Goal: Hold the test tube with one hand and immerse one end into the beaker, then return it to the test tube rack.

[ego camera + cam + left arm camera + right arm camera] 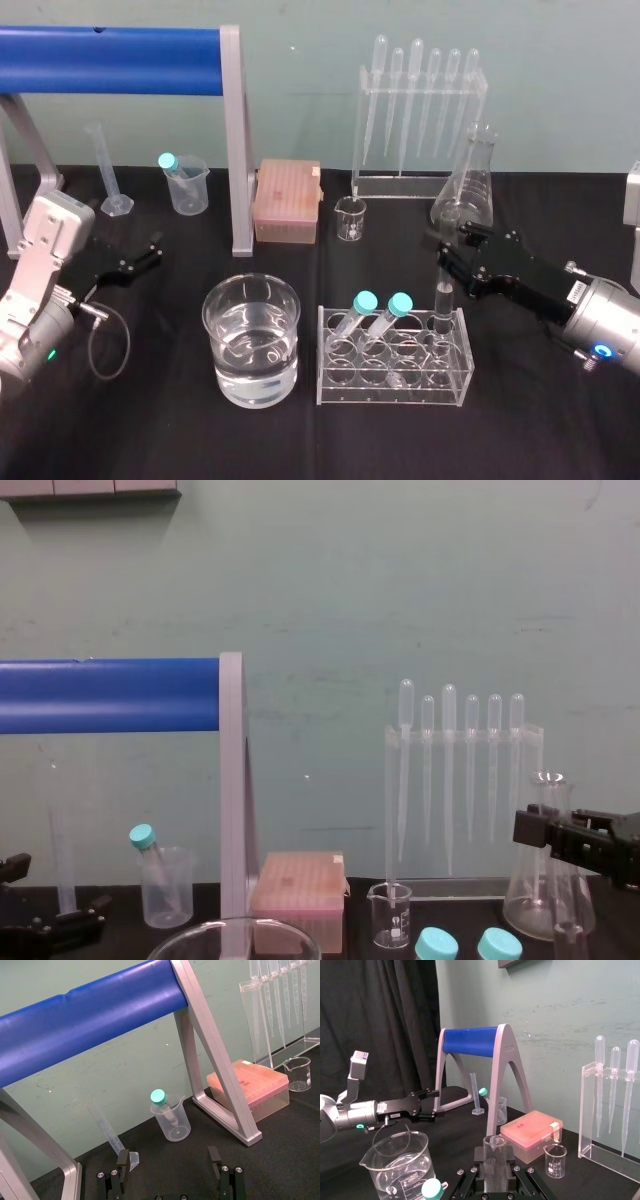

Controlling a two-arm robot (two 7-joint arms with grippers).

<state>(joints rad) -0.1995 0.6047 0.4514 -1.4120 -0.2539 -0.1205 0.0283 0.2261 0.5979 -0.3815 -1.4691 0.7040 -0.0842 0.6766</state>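
- Black tabletop [150,420] against a pale green wall.
- The test tube rack [393,395] sits near the tabletop's front edge, right of the middle.
- The test tube [442,310] stands upright in the rack's back right corner hole.
- The right gripper [446,268] is clenched on the tube's upper part.
- The beaker [222,335], holding clear liquid, stands just left of the rack.
- The left gripper [150,250] rests released near the tabletop's left edge.
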